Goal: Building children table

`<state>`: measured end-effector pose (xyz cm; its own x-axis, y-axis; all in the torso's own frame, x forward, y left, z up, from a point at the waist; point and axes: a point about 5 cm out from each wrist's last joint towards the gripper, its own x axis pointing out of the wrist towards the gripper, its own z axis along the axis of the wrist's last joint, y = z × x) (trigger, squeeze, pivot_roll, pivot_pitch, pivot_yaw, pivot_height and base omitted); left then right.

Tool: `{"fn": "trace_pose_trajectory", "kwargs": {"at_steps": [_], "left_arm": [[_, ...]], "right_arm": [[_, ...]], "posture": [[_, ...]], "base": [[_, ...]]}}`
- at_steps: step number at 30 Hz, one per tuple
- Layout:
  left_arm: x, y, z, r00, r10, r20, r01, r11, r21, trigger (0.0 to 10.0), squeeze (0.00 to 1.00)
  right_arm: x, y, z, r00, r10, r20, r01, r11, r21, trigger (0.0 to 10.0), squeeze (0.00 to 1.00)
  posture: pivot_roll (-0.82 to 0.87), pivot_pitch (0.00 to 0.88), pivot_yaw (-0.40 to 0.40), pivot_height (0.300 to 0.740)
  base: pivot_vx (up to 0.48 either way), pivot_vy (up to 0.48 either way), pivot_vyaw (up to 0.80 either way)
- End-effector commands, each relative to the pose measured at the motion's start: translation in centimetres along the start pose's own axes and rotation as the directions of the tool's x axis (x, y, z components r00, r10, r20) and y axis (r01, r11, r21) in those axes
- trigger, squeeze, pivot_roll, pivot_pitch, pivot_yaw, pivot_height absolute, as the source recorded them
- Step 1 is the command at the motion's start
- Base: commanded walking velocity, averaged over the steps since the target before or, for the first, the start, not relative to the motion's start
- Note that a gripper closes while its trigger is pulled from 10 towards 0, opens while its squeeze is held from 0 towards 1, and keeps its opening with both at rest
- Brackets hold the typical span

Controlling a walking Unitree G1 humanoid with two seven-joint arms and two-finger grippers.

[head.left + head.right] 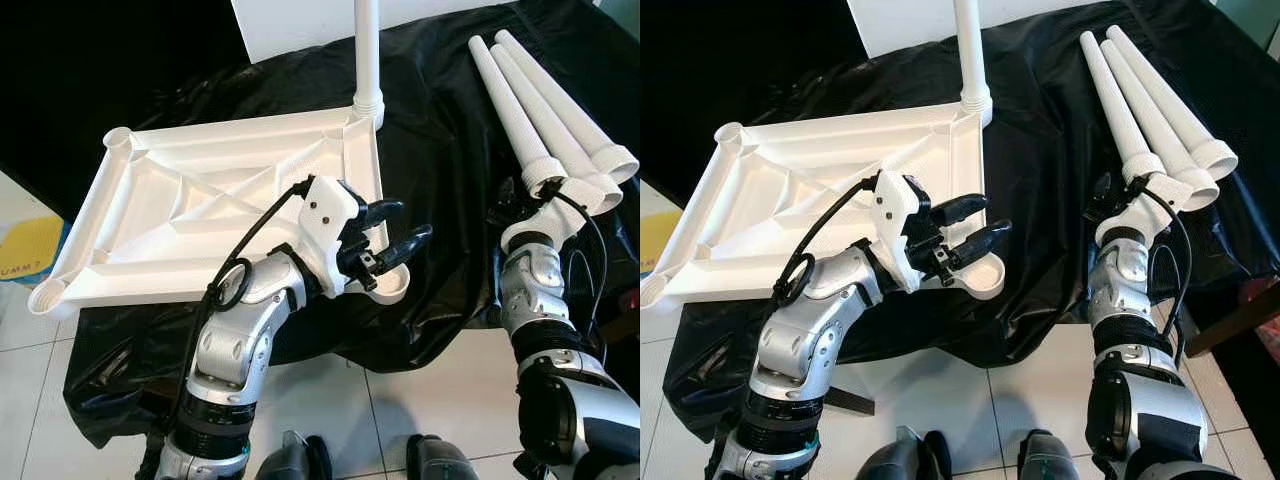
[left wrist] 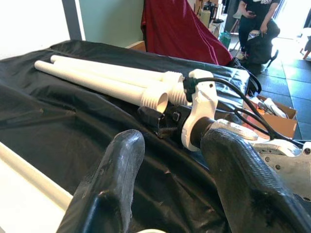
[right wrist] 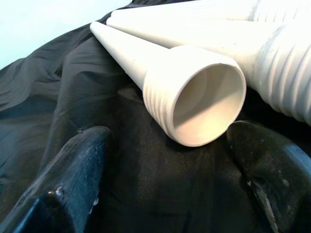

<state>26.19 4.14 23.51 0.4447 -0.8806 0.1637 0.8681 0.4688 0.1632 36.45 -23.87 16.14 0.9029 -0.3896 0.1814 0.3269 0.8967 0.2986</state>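
Three loose legs (image 1: 540, 100) lie before the right gripper's (image 3: 170, 170) spread jaws.

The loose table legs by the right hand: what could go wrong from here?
1. The three loose legs lie side by side touching; the open right hand, closing on the nearest threaded end, might nudge its neighbours.
2. The tabletop overhangs the black sheet; the open left hand at its corner socket could tip it.
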Motion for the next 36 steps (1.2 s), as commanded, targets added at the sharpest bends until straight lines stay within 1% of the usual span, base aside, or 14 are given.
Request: {"fn": "trace_pose_trajectory", "kwargs": {"at_steps": [1, 12, 13, 14, 15, 16, 17, 19, 21, 25, 27, 30, 32, 36], "left_arm": [[-0.3, 0.5, -0.1, 0.994, 0.105, -0.016, -0.105, 0.994, -0.006, 10.0, 0.0], [-0.4, 0.4, -0.1, 0.994, 0.109, -0.022, -0.109, 0.994, -0.008, 10.0, 0.0], [-0.4, 0.4, 0.0, 0.994, 0.109, -0.024, -0.11, 0.994, -0.008, 10.0, 0.0], [-0.4, 0.4, 0.0, 0.994, 0.111, -0.025, -0.111, 0.994, -0.009, 10.0, 0.0], [-0.4, 0.4, 0.0, 0.994, 0.111, -0.025, -0.111, 0.994, -0.009, 10.0, 0.0], [-0.5, 0.4, 0.0, 0.993, 0.112, -0.027, -0.112, 0.994, -0.011, 10.0, 0.0], [-0.5, 0.4, 0.0, 0.993, 0.114, -0.028, -0.114, 0.993, -0.012, 10.0, 0.0], [-0.5, 0.4, 0.0, 0.993, 0.114, -0.028, -0.114, 0.993, -0.012, 10.0, 0.0], [-0.5, 0.3, 0.0, 0.993, 0.116, -0.03, -0.117, 0.993, -0.012, 10.0, 0.0], [-0.5, 0.3, 0.0, 0.993, 0.116, -0.03, -0.117, 0.993, -0.012, 10.0, 0.0], [-0.5, 0.3, 0.0, 0.992, 0.119, -0.03, -0.119, 0.993, -0.009, 10.0, 0.0], [-0.5, 0.4, 0.0, 0.992, 0.123, -0.03, -0.124, 0.992, -0.009, 10.0, 0.0], [-0.5, 0.4, 0.0, 0.991, 0.128, -0.03, -0.129, 0.992, -0.011, 10.0, 0.0], [-0.5, 0.4, 0.0, 0.991, 0.129, -0.029, -0.129, 0.992, -0.011, 10.0, 0.0]], "right_arm": [[0.0, 0.2, -0.3, 1.0, 0.011, -0.014, -0.011, 1.0, -0.017, 10.0, 0.0], [1.1, 1.2, 0.6, 0.994, 0.108, -0.015, -0.108, 0.994, -0.021, 10.0, 0.0], [1.5, 1.5, 0.9, 0.991, 0.135, -0.02, -0.136, 0.99, -0.025, 9.6, 0.0], [1.7, 1.8, 1.1, 0.986, 0.164, -0.027, -0.165, 0.986, -0.031, 4.5, 0.0], [1.7, 1.8, 1.1, 0.986, 0.164, -0.027, -0.165, 0.986, -0.031, 4.5, 0.0], [1.9, 2.0, 1.2, 0.983, 0.183, -0.029, -0.184, 0.982, -0.041, 3.6, 0.0], [2.0, 2.2, 1.4, 0.978, 0.205, -0.034, -0.206, 0.978, -0.041, 0.0, 0.0], [2.0, 2.2, 1.4, 0.978, 0.205, -0.034, -0.206, 0.978, -0.041, 0.0, 0.0], [2.2, 2.5, 1.6, 0.969, 0.247, -0.03, -0.248, 0.968, -0.043, 0.0, 0.0], [2.2, 2.5, 1.6, 0.969, 0.247, -0.03, -0.248, 0.968, -0.043, 0.0, 0.0], [2.2, 2.7, 1.7, 0.962, 0.273, -0.025, -0.273, 0.961, -0.041, 0.0, 0.0], [2.1, 2.8, 1.6, 0.955, 0.295, -0.02, -0.296, 0.954, -0.048, 0.0, 0.0], [1.6, 2.7, 1.1, 0.946, 0.324, -0.011, -0.324, 0.944, -0.061, 0.0, 0.0], [1.5, 2.7, 1.0, 0.942, 0.335, -0.006, -0.334, 0.94, -0.068, 0.0, 0.0]], "posture": [[-0.04, 0.202, 0.138, 0.74], [-0.03, 0.21, 0.142, 0.74], [-0.02, 0.215, 0.144, 0.74], [-0.02, 0.215, 0.144, 0.74], [-0.02, 0.215, 0.144, 0.74], [-0.02, 0.215, 0.145, 0.74], [-0.02, 0.215, 0.146, 0.74], [-0.02, 0.215, 0.146, 0.74], [-0.01, 0.213, 0.142, 0.74], [-0.01, 0.213, 0.142, 0.74], [-0.01, 0.213, 0.139, 0.74], [-0.01, 0.213, 0.138, 0.74], [-0.02, 0.213, 0.141, 0.74], [-0.02, 0.213, 0.141, 0.74]], "base": [[0.0, 0.0, 0.0], [0.0, 0.0, 0.0], [0.0, 0.0, 0.0], [0.0, 0.0, 0.0], [0.0, 0.0, 0.0], [0.0, 0.0, 0.0], [0.0, 0.0, 0.0], [0.0, 0.0, 0.0], [0.0, 0.0, 0.0], [0.0, 0.0, 0.0], [0.0, 0.0, 0.0], [0.0, 0.0, 0.0], [0.0, 0.0, 0.0], [0.0, 0.0, 0.0]]}}
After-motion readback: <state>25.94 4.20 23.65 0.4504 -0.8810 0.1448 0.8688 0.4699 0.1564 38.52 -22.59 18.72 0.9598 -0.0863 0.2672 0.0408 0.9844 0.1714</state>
